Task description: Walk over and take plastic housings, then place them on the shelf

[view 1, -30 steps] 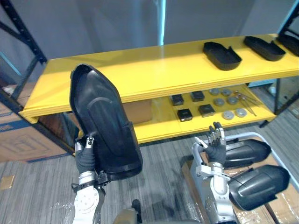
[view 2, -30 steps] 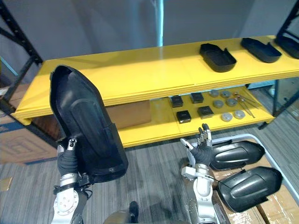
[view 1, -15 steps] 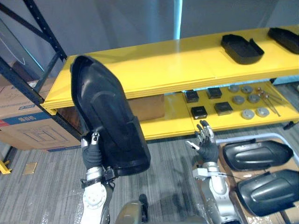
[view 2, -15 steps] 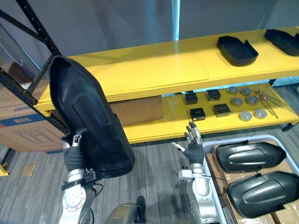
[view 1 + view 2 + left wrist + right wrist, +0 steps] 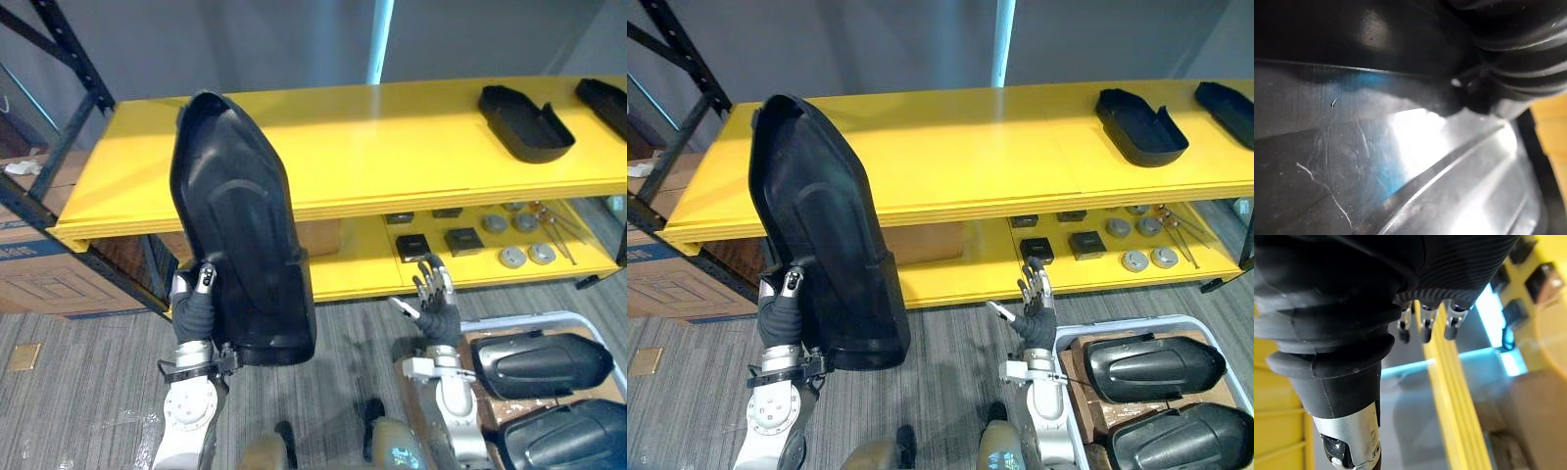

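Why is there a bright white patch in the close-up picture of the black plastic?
Left wrist view: it is glare, light bouncing off the large glossy black plastic housing held by the left robot hand. Left eye view: the yellow shelf top shows a softer sheen.

Bright light, glare on housing point(image 5: 1415, 132)

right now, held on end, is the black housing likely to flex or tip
Probably stiff: the black housing stands on end without visible sag. Likely light for its size, since the left hand alone grips it low down. Glossy and tall above that grip, so it might slip or tip.
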Robot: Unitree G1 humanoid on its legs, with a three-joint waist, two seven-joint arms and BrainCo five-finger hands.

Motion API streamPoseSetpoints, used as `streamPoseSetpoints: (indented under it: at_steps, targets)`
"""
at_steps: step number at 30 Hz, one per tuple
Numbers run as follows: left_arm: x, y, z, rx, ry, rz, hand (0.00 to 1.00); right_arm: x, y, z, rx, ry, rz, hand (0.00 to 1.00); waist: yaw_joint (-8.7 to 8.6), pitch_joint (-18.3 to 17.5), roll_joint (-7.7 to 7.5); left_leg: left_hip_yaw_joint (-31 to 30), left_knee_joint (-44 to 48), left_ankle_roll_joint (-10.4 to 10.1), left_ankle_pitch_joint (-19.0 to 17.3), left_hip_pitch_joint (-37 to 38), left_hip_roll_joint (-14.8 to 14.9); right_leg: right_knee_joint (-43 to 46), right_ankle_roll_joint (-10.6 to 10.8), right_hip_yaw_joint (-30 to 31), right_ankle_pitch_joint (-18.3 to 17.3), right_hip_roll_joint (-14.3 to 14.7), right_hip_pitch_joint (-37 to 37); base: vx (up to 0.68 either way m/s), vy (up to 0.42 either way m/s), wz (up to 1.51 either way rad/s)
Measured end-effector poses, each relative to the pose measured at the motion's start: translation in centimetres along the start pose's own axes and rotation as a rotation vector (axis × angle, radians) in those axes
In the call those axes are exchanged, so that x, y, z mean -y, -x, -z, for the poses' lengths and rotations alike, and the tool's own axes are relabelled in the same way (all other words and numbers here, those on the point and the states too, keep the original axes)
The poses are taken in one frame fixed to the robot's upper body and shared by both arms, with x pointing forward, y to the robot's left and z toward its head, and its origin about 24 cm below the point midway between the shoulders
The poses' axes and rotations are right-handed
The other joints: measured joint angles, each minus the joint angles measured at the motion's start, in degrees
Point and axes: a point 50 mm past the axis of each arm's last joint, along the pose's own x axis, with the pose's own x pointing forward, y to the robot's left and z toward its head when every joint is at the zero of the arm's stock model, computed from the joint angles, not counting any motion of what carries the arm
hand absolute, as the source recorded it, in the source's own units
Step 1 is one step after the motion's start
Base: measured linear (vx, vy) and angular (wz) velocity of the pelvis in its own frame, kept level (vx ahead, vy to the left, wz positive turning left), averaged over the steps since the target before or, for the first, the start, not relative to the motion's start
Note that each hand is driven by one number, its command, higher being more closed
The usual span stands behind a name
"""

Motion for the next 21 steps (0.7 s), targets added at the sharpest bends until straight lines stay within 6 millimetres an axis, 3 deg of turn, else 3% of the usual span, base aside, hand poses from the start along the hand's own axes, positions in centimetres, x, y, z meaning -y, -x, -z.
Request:
streamPoseSetpoints:
  at_steps: [1, 2, 5, 8, 9, 10, 11, 12, 14, 16, 17, 18, 21]
  targets:
    - [0.2, 0.2, 0.5, -0.026, 0.008, -0.010, 1.00, 0.3, 0.2, 0.0, -0.004, 0.014, 0.001, 0.00, 0.15, -0.04, 0.94, -0.70, 10.50, -0.10, 2.03, -3.82, 2.35, -1.22, -1.35, 0.48, -0.53, 1.56, 3.08, 0.35, -0.258, -0.27]
    - [0.3, 0.3, 0.8, -0.039, 0.014, -0.016, 1.00, 0.4, 0.3, -0.1, -0.004, 0.022, 0.000, 0.00, 0.79, -0.40, 1.40, -0.85, 12.04, -0.78, 1.35, -4.60, 2.87, -1.79, -1.67, 1.00, -0.72, 1.98, 4.12, 0.39, -0.182, -0.66]
    - [0.5, 0.0, 0.8, -0.027, 0.013, -0.008, 1.00, 0.8, 0.0, -1.5, 0.075, 0.031, 0.022, 0.00, 0.65, -1.43, 2.48, -0.20, 1.56, -1.06, -0.82, -4.85, 0.29, -4.75, -1.66, 4.48, -0.72, 1.00, 7.20, 0.44, -0.051, -0.63]
    - [1.5, -1.4, 0.0, 0.039, 0.032, 0.030, 1.00, 0.9, -0.4, -2.2, 0.121, 0.137, 0.034, 0.00, 0.52, -1.09, 1.93, -3.05, -14.45, -3.52, 1.69, -4.72, -3.71, -5.40, -1.43, 7.80, -0.73, -0.97, 7.60, 0.42, 0.118, -0.44]
    - [1.8, -1.8, -0.3, 0.057, 0.038, 0.040, 1.00, 1.1, -0.4, -2.3, 0.130, 0.170, 0.055, 0.00, 0.47, -1.08, 1.91, -5.45, -20.55, -3.83, 5.59, -4.06, -4.78, -5.39, -0.33, 8.84, -0.89, -1.20, 8.31, 0.41, 0.258, -0.56]
    - [1.9, -2.0, -0.4, 0.063, 0.034, 0.050, 1.00, 1.1, -0.4, -2.4, 0.136, 0.187, 0.072, 0.00, 0.53, -1.43, 2.46, -6.77, -26.61, -3.56, 14.05, -1.90, -4.54, -5.29, 2.23, 10.02, -2.24, -0.87, 9.58, 0.35, 0.265, -0.66]
    - [1.9, -2.0, -0.4, 0.061, 0.030, 0.053, 1.00, 1.1, -0.4, -2.4, 0.140, 0.203, 0.077, 0.00, 0.53, -1.72, 2.90, -6.70, -27.11, -3.66, 15.05, -1.14, -4.08, -5.17, 3.83, 10.77, -3.52, -0.63, 10.27, 0.31, 0.255, -0.69]
    - [1.8, -2.2, 0.0, 0.040, 0.001, 0.076, 1.00, 0.7, -0.5, -1.9, 0.125, 0.185, 0.104, 0.00, 0.42, -2.03, -0.60, -4.72, -26.46, -2.94, 14.65, 0.03, -5.97, -4.58, 4.96, 11.65, -4.29, -2.99, 10.41, 0.21, 0.166, -0.61]
    - [1.4, -2.3, 0.6, -0.008, -0.063, 0.093, 1.00, 0.1, -0.6, -2.2, 0.143, 0.145, 0.110, 0.00, 0.35, -2.70, -2.19, -2.32, -27.34, -1.66, 13.75, 1.23, -5.56, -2.53, 7.53, 11.68, -2.28, -3.57, 8.11, 0.18, 0.133, -0.58]
    - [1.3, -2.3, 1.2, -0.056, -0.105, 0.104, 1.00, -0.1, -0.6, -2.3, 0.146, 0.144, 0.093, 0.00, -0.05, -2.99, -2.68, -0.78, -29.45, -1.31, 13.50, 3.63, -5.36, -4.13, 7.06, 11.04, -2.79, -4.51, 7.68, 0.13, 0.114, -0.52]
    - [1.2, -2.3, 1.5, -0.076, -0.116, 0.105, 1.00, -0.3, -0.7, -2.3, 0.148, 0.141, 0.085, 0.00, -0.35, -3.11, -2.89, -0.17, -29.60, -1.33, 13.22, 4.06, -5.46, -6.07, 6.86, 10.88, -1.71, -5.04, 7.55, 0.08, 0.078, -0.41]
    - [1.2, -2.4, 1.7, -0.095, -0.126, 0.106, 1.00, -0.5, -0.7, -2.3, 0.149, 0.135, 0.076, 0.00, -0.95, -3.34, -3.28, 0.11, -29.56, -1.56, 12.92, 4.16, -5.80, -7.48, 6.56, 10.79, 1.65, -5.15, 7.42, 0.04, 0.016, -0.18]
    - [2.0, -2.3, 2.5, -0.166, -0.131, 0.131, 1.00, -0.6, 0.0, -2.0, 0.120, 0.142, 0.057, 0.00, -1.24, -3.55, -2.95, 0.37, -29.44, -2.77, 12.00, 4.10, -5.35, -9.91, 5.83, 10.26, 0.88, -5.11, 8.19, 0.00, -0.040, -0.19]
